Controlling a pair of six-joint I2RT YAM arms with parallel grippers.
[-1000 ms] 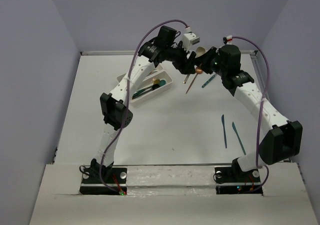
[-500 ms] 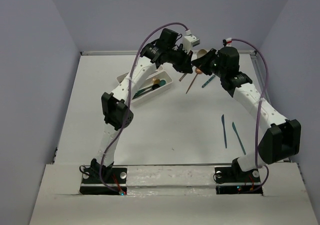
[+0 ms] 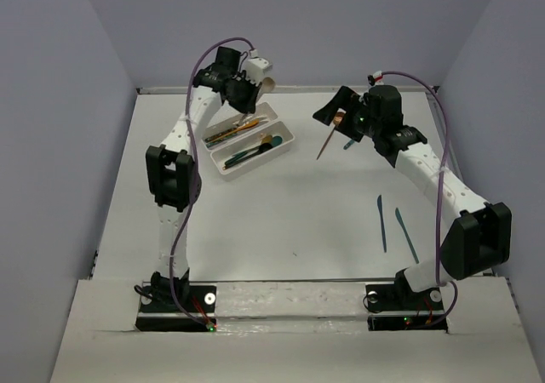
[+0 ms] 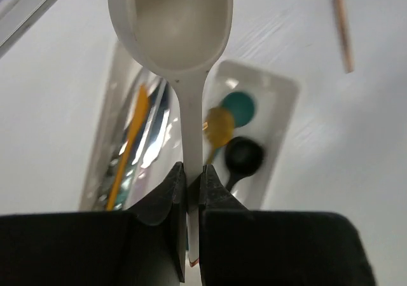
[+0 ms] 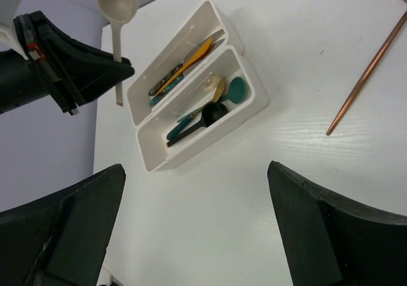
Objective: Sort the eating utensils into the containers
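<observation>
My left gripper (image 3: 249, 96) is shut on the handle of a cream spoon (image 4: 170, 25), bowl up, held in the air above the two white containers. The left wrist view shows the jaws (image 4: 192, 178) pinching the handle. The far container (image 3: 232, 129) holds knives, one orange-handled (image 5: 191, 54). In the near container (image 3: 278, 151) lie teal, gold and black spoons (image 5: 216, 111). Above the table, right of the containers, my right gripper (image 3: 332, 111) stands wide open (image 5: 194, 171) with nothing in it. A copper spoon (image 3: 327, 142) lies on the table below it.
Two teal knives (image 3: 382, 223) (image 3: 406, 235) lie side by side on the right of the table. Another teal utensil (image 3: 350, 143) pokes out from under the right arm. Walls close the table at the back and on both sides.
The two grippers met over the copper spoon; the left one shut on the cream spoon and the right one opened. The left arm has since swung left, carrying the spoon over the containers.
</observation>
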